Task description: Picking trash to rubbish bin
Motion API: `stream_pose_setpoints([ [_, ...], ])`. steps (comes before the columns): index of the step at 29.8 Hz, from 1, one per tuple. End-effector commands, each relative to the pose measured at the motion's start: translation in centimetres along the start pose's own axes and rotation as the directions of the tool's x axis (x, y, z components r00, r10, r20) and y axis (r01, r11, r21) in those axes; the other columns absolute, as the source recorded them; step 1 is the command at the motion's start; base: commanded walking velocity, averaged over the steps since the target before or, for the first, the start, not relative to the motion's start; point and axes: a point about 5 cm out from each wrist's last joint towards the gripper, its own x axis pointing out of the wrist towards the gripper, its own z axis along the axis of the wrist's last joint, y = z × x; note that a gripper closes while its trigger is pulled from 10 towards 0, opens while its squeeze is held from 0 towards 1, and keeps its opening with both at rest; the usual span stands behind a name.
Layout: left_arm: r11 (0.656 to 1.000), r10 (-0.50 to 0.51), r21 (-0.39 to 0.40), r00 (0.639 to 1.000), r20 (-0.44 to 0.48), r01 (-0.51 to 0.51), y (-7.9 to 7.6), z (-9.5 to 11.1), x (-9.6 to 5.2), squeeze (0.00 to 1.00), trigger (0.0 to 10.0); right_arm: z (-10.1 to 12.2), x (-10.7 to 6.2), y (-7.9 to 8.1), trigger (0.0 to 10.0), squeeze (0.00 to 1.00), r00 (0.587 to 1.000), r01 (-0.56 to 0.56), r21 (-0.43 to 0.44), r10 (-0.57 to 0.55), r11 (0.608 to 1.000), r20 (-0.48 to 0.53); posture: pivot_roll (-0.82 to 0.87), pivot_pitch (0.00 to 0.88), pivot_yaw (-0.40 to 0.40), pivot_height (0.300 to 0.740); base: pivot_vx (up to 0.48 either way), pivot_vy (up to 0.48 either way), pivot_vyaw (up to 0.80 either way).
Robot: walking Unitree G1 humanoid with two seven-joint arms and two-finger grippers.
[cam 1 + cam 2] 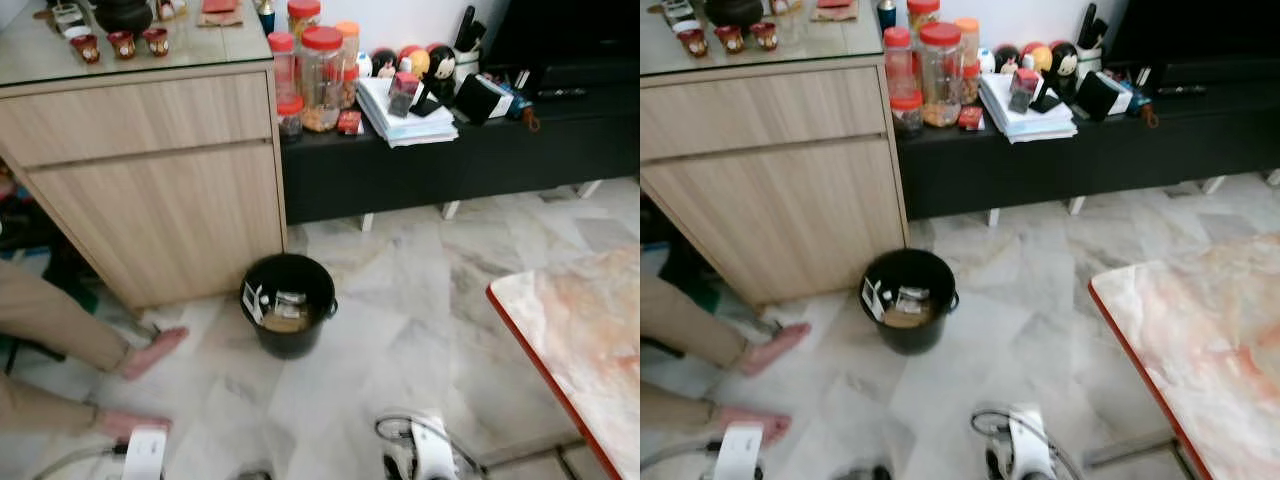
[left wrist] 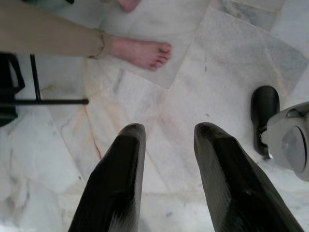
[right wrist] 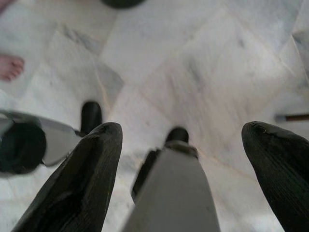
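you're facing the black bin (image 1: 288,303) on the marble floor (image 1: 400,300), beside the wood cabinet (image 1: 150,190); trash bits already inside, prob. why both arms hang low. left gripper (image 2: 166,140) fingers apart, empty, over floor near a person's foot (image 2: 142,52). right gripper (image 3: 181,145) spread wide, empty. bin contents too small to id; table (image 1: 580,340) cut off at frame edge.

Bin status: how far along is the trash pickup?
Done: the black rubbish bin on the marble floor already holds a few pieces of trash. In hand: nothing. The left gripper and right gripper both hang open and empty above the floor. Left: no loose trash is visible on the floor near the bin, so any next piece must be found first.
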Motion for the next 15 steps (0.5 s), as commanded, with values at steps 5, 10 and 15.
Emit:
stream_pose_setpoints([
  [5, 1.000, -0.001, 0.026, 1.000, -0.023, 0.002, 0.09, -0.59, -0.12, 0.00, 10.0, -0.33, -0.06, 0.02, 10.0, 0.00, 1.000, 0.007, 0.012, -0.007, 1.000, -0.008, 0.10, 0.158, -0.008, 0.740, 0.000, 0.000, 0.00],
  [10, 1.000, 0.001, 0.027, 1.000, -0.022, -0.001, 0.19, -0.57, -0.10, 0.00, 10.0, -0.25, -0.06, -0.09, 10.0, 0.00, 1.000, 0.012, 0.015, -0.012, 1.000, -0.004, 0.10, 0.150, -0.005, 0.740, 0.000, 0.000, 0.00],
  [15, 1.000, 0.004, 0.030, 1.000, -0.023, -0.003, 0.37, -0.52, -0.06, 0.00, 10.0, -0.22, -0.06, -0.13, 10.0, 0.00, 1.000, 0.015, 0.014, -0.015, 1.000, -0.004, 0.10, 0.142, -0.004, 0.740, 0.000, 0.000, 0.00],
])
